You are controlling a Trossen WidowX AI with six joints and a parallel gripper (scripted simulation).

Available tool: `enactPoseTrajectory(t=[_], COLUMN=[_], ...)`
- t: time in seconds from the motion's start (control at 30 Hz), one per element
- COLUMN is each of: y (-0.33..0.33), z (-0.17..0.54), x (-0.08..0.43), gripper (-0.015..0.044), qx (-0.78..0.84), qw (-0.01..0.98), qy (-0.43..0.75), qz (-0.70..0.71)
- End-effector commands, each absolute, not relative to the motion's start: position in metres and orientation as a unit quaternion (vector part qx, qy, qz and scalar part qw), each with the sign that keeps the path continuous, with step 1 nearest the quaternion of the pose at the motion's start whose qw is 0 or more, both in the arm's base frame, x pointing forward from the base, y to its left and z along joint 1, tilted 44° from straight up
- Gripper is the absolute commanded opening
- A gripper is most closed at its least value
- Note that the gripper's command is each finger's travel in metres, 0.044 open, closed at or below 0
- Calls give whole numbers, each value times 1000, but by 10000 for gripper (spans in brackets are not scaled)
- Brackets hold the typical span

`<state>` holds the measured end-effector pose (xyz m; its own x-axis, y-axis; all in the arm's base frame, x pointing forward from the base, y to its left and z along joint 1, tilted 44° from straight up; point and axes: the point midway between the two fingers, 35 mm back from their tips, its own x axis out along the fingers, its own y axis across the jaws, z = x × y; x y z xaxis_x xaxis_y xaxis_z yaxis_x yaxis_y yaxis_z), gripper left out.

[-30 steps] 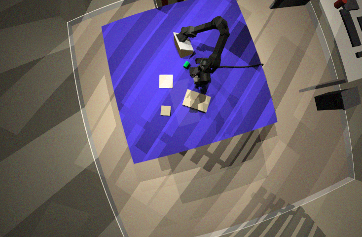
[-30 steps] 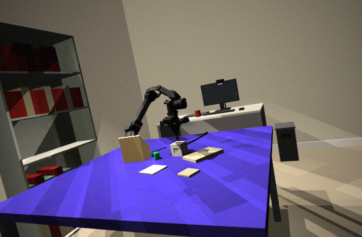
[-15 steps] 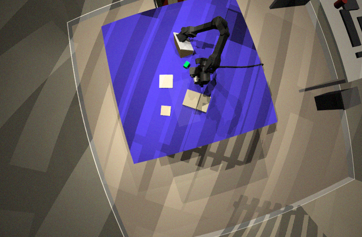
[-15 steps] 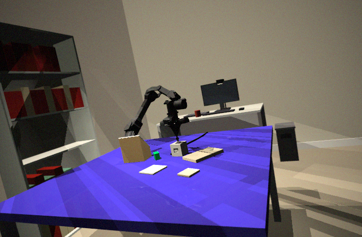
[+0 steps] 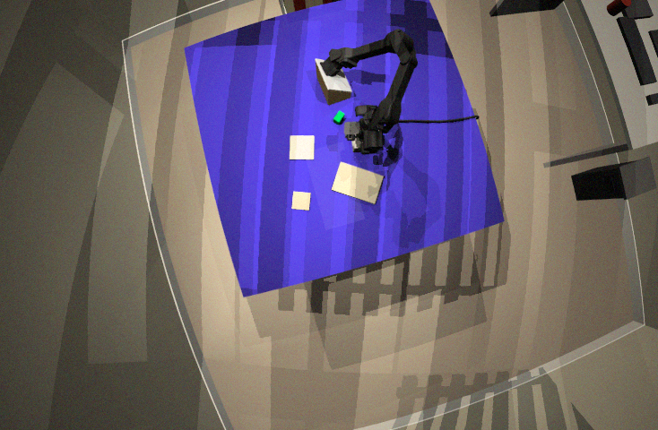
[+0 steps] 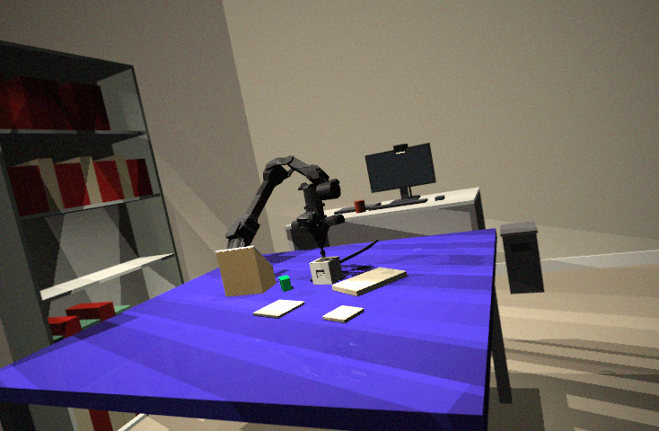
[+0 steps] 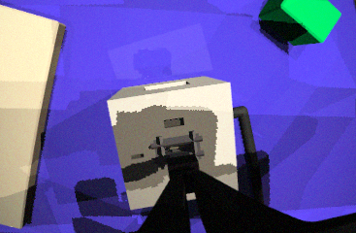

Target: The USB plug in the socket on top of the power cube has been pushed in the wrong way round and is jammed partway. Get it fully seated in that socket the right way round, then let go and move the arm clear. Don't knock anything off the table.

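Bent the dark arm (image 5: pixel 402 83) (image 6: pixel 261 197) over the blue table (image 5: pixel 289 243) (image 6: pixel 289 356) (image 7: pixel 88 29) and pointed the claw (image 6: pixel 322 250) (image 7: pixel 187 181) down at the pale cube (image 5: pixel 356 147) (image 6: pixel 332 271) (image 7: pixel 225 104). Had the claw clamped on the small grey plug (image 7: pixel 178 140), right at the top of the cube. Could not tell how deep in the socket, nor which way round, with the fingers and shadow covering that spot.

Saw a dark slot (image 7: pixel 174 122) in the cube's top just beside the plug, and a smaller slot (image 7: pixel 137 156) off to another side. Saw a black cord (image 5: pixel 437 121) (image 6: pixel 361 250) (image 7: pixel 247 131) beside the cube, running out towards the table's edge.

Noticed a thick cream board (image 5: pixel 355 179) (image 6: pixel 371 280) (image 7: pixel 20 97) lying flat near the cube, apart from it. Found a green block (image 5: pixel 339 116) (image 6: pixel 285 283) (image 7: pixel 313 19) between the cube and a brown wedge (image 5: pixel 340 92) (image 6: pixel 243 271). Saw two thin cream squares, a larger one (image 5: pixel 301 147) (image 6: pixel 279 308) and a smaller one (image 5: pixel 300 201) (image 6: pixel 343 313), lying flat and apart. Spotted a red cup (image 5: pixel 618 5) (image 6: pixel 359 206) on the desk (image 6: pixel 457 200) beyond, near a dark monitor (image 6: pixel 401 167).
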<state>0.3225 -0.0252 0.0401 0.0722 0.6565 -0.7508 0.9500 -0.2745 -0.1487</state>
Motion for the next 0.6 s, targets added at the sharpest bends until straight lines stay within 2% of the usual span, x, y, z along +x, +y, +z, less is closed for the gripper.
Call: enactPoseTrajectory(t=[0.0,0.57], y=[-25,-24], z=[39,37], x=[322,322], gripper=[0,0], qx=[705,705], qw=[196,196], qy=[568,568], qz=[-377,-377])
